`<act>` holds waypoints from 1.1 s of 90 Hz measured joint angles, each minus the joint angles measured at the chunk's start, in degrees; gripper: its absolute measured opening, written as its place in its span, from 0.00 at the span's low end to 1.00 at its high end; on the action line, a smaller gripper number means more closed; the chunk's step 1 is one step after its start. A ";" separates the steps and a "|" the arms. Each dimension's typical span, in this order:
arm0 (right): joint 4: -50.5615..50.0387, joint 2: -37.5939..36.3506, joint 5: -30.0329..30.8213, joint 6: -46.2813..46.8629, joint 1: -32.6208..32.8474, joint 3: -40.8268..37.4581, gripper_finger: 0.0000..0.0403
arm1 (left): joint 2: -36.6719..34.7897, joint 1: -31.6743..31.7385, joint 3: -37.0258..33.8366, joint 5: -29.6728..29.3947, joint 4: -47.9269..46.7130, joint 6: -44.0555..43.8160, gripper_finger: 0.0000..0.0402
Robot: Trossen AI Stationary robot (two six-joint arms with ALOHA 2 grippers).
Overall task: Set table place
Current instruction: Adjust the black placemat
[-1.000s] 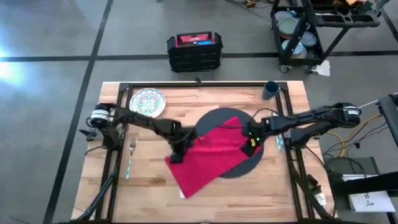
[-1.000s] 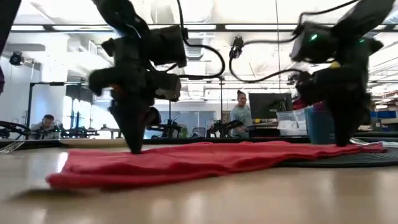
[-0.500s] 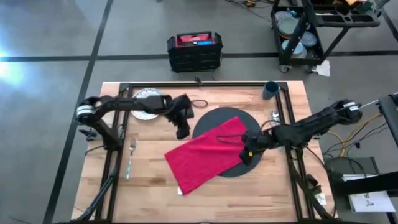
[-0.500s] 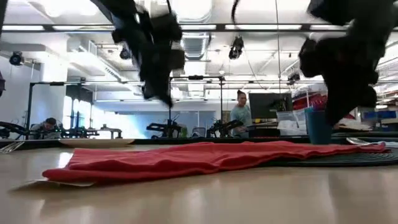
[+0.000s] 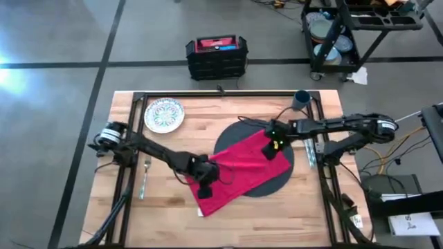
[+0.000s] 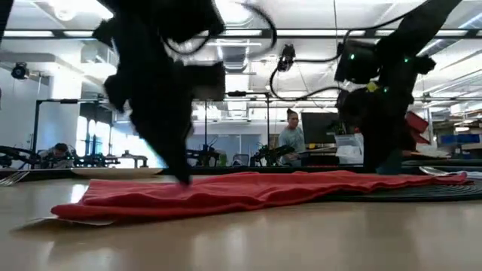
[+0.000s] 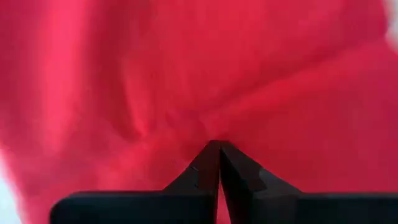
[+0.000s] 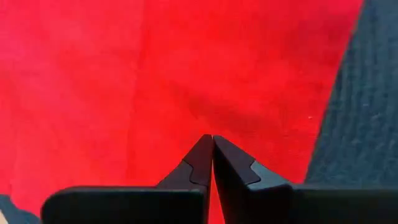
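While both arms reach over the napkin (image 5: 239, 173), which lies across the mat (image 5: 280, 181), the left gripper (image 7: 219, 149) and the right gripper (image 8: 212, 142) each press closed fingers onto the red cloth, left near its front corner, right near its far corner.

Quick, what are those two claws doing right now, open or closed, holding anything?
Left gripper: closed, tips pressed on the red napkin.
Right gripper: closed, tips on the napkin; a grip cannot be told.
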 joint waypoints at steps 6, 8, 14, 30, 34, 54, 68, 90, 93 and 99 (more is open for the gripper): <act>-0.21 0.70 -0.26 0.53 1.65 -0.58 0.00 | 0.50 0.08 0.09 0.70 -1.88 1.35 0.00; -0.09 0.72 -0.34 0.97 2.30 -0.64 0.00 | 0.45 0.25 0.12 0.84 -2.58 2.02 0.00; 0.31 0.37 -0.22 2.74 4.55 -1.17 0.00 | -0.14 1.02 0.06 1.00 -6.15 4.53 0.00; 0.84 -1.76 1.03 9.35 11.95 -3.18 0.00 | -1.61 5.82 -0.50 1.35 -11.14 10.79 0.00; 1.56 -2.26 1.53 11.81 14.36 -3.91 0.00 | -1.72 7.28 -0.54 1.64 -11.63 12.54 0.00; 10.94 -3.48 7.64 28.67 29.39 -6.37 0.00 | -2.27 17.34 -0.72 1.32 -12.96 22.27 0.00; 18.44 -1.19 14.89 39.37 39.51 -5.58 0.00 | -3.57 25.50 -0.71 0.10 -13.09 28.93 0.00; 17.86 0.47 24.01 40.71 45.80 1.39 0.00 | -7.80 31.10 5.42 0.69 -12.60 26.92 0.00; 14.46 0.35 24.22 40.25 45.01 2.34 0.00 | -8.83 30.45 6.18 0.74 -12.66 24.68 0.00; 6.62 0.29 24.10 38.59 42.76 2.91 0.00 | -10.55 29.02 7.24 0.36 -13.08 18.05 0.00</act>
